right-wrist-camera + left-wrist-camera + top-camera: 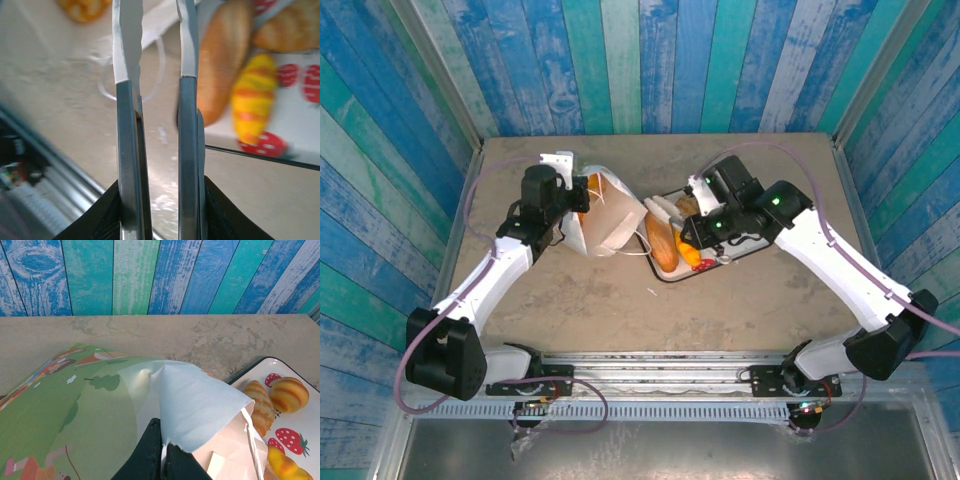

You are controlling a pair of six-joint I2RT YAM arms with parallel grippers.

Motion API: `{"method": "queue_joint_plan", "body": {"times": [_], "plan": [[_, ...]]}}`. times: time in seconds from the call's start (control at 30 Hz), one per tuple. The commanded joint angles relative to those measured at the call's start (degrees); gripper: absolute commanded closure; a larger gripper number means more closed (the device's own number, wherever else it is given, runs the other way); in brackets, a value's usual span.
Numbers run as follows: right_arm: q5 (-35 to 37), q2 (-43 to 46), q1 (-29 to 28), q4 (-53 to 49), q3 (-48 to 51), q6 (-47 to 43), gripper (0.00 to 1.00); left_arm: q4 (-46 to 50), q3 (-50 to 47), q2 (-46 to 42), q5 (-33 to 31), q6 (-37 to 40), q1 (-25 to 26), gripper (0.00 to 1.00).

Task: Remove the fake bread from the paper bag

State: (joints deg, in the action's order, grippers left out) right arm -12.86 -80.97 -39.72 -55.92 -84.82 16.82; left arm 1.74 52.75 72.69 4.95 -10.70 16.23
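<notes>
Several fake bread pieces (220,65) just beside right claw (152,20)

The left arm (485,275) and the right arm (830,250) are showing smooth white shells between bulky black rounded joint housings, with small green lights (777,200) glowing on the right one. Thin lilac-grey cables (400,380) are looping from the black bases along each arm. The right gripper (156,20) is showing flat grey metal fingers (129,150) paling to silver toward their tips, while the left gripper (162,440) is showing matte black ones.
</notes>
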Motion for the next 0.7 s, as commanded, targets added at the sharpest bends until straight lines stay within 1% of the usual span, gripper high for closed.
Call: {"method": "queue_joint_plan", "body": {"times": [0.0, 0.1, 0.27, 0.47, 0.5, 0.67], "plan": [[-12.6, -0.8, -0.9, 8.6, 2.3, 5.1, 0.63, -1.3, 1.2, 0.3, 0.7, 1.4, 0.0, 0.93], [-15.0, -4.0, -2.6, 12.4, 2.9, 7.9, 0.63, -1.5, 1.1, 0.3, 0.6, 1.1, 0.0, 0.93], [-16.1, -10.2, -3.8, 18.4, 2.2, 12.4, 0.64, -2.2, 0.5, -0.1, 0.4, 0.0, 0.0, 0.93], [-13.1, -19.6, -6.1, 19.2, -4.4, 12.5, 0.65, -2.8, -0.9, -0.4, 0.6, 0.7, 0.0, 0.94], [-12.6, -20.9, -6.4, 19.2, -5.2, 12.4, 0.65, -3.0, -1.1, -2.2, 0.7, 1.3, 0.0, 0.94], [-8.7, -24.5, -7.5, 19.8, -8.1, 13.0, 0.64, -4.3, -2.7, -3.8, -0.3, 3.9, -0.1, 0.95]]}}
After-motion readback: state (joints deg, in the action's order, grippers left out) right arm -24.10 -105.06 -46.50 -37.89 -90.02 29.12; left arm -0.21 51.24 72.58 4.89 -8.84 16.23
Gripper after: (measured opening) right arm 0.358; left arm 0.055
